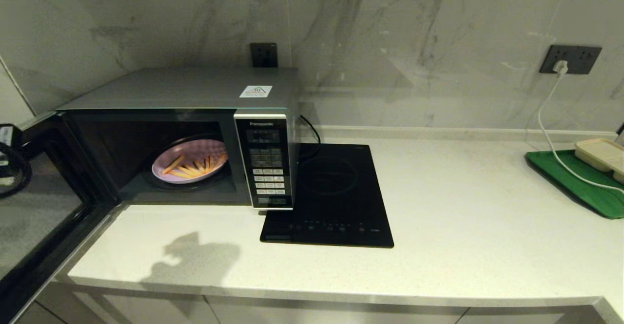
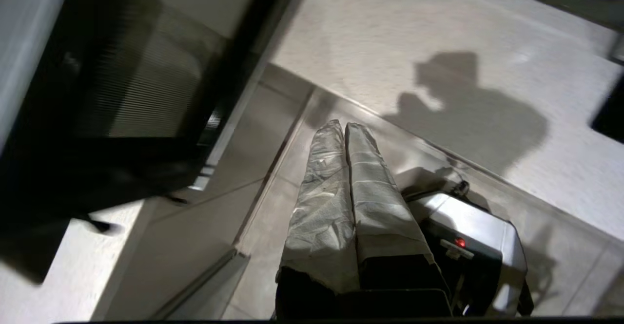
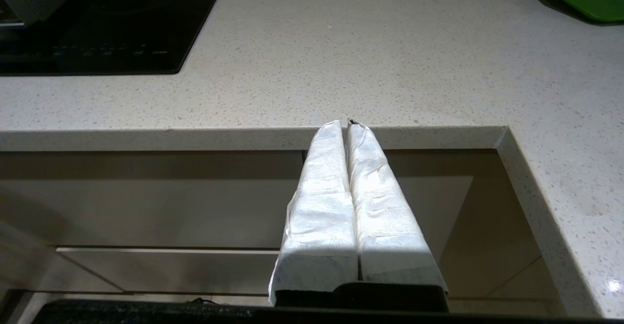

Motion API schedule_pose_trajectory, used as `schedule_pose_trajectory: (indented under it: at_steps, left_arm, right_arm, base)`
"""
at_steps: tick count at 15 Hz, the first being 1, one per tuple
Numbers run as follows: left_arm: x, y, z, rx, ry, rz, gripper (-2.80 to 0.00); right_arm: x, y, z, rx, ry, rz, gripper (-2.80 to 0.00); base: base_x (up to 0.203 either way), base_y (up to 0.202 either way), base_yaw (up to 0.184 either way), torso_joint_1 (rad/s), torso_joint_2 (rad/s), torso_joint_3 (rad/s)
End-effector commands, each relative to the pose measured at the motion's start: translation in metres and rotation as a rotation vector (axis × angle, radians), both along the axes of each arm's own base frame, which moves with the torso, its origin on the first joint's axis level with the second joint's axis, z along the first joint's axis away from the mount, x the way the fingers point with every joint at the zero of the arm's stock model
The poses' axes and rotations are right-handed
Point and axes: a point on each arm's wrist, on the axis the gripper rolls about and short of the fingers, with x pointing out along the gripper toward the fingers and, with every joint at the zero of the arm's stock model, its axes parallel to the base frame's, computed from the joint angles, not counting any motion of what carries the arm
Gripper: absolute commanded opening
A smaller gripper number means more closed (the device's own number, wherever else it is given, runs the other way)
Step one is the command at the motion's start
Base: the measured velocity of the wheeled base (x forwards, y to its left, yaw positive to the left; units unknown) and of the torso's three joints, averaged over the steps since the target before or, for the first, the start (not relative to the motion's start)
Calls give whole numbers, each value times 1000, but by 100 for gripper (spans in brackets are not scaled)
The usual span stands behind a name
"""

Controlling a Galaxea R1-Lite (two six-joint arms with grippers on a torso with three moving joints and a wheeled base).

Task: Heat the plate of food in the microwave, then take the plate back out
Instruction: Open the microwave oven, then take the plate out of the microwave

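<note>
Left pincer (image 2: 345, 128): its wrapped fingers are pressing together with nothing between them, hanging below the counter (image 2: 438, 36) edge in the middle of the left wrist view. The open microwave door (image 2: 112, 114) is filling the upper left of that view, just beside the pincer; no contact is showing. In the head view only a dark piece of this arm is peeking in at the far left edge, next to the door.

Right pincer (image 3: 347, 125): likewise closed and empty, sitting low in the centre of the right wrist view, tips level with the counter's front lip. It is looking parked.

The microwave (image 1: 195, 87) is standing in the left half of the head view with its door swung wide toward the lower left. The plate of food (image 1: 191, 165) is resting inside the cavity on the turntable, fries lying across it.

Judgement: I cannot tell whether heating is yet to start or is already done, so either closing the door or retrieving the plate is coming.

Risks:
- The left arm is working close to the door; a careless swing is liable to knock it or slam it, jolting the fries.
- A reach into the cavity is going to be tight; clipping the frame or keypad panel (image 1: 265, 163) would be the cause.
- The plate is shallow and probably slick; a poor rim pinch is likely to tilt it and spill fries.
- The induction hob (image 1: 336, 197) is sitting just beside the microwave, right in the set-down area.
</note>
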Motion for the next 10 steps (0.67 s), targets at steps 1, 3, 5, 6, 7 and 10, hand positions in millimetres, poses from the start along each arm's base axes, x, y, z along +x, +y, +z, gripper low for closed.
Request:
schedule_pose_trajectory:
  at_steps: [1, 3, 5, 6, 7, 10]
  left_arm:
    - [-6, -24, 5, -19, -39, -112, -280]
    - [14, -38, 1, -65, -44, -88, -280]
    - [30, -44, -9, -121, -28, -16, -280]
    - [35, -44, -15, -138, -14, 23, -280]
    - [36, -40, -21, -131, 12, 47, -280]
    - [43, -9, -46, -87, 138, 166, -280]
  right_arm:
    - [0, 0, 0, 0, 1, 0, -280]
    - [0, 0, 0, 0, 1, 0, -280]
    - [0, 0, 0, 0, 1, 0, -280]
    - [0, 0, 0, 0, 2, 0, -280]
    - [0, 0, 0, 0, 2, 0, -280]
    - [0, 0, 0, 0, 2, 0, -280]
  base:
    - [0, 0, 0, 0, 0, 0]
    - [0, 0, 0, 0, 0, 0]
    - [0, 0, 0, 0, 0, 0]
    - [0, 0, 0, 0, 0, 0]
    - [0, 0, 0, 0, 0, 0]
    - [0, 0, 0, 0, 0, 0]
